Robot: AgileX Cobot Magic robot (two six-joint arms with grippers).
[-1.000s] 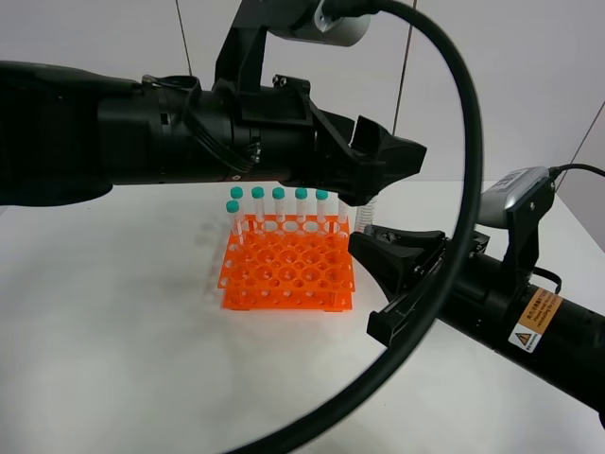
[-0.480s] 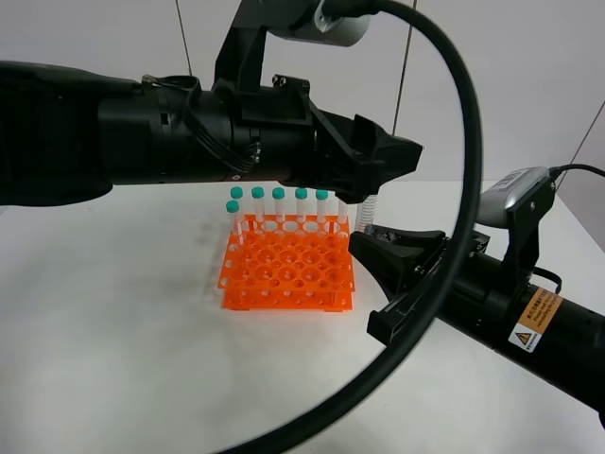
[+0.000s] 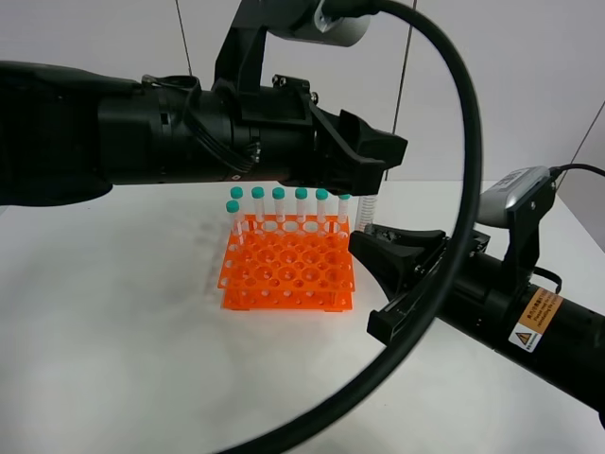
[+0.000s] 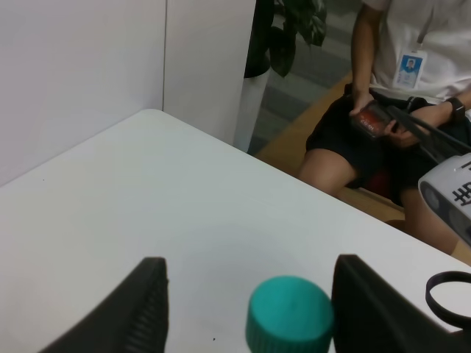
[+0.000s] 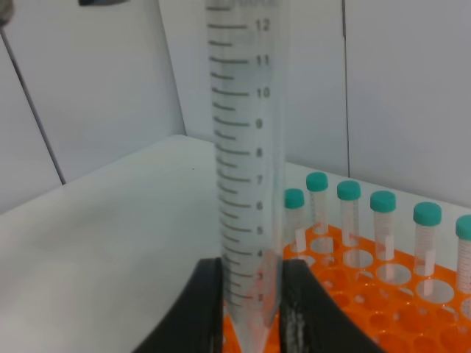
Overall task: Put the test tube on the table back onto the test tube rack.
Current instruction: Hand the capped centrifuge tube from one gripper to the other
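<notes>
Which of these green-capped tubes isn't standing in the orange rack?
The test tube clamped upright near its tip by the right end effector, its cap between the fingers of the left end effector. The other tubes stand in the rack's holes.

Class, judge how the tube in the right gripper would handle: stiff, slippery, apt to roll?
Probably stiff and light: the tube looks thin-walled, clear and empty. Likely slippery, since its wall is smooth. Laid down, its round body would probably roll.
</notes>
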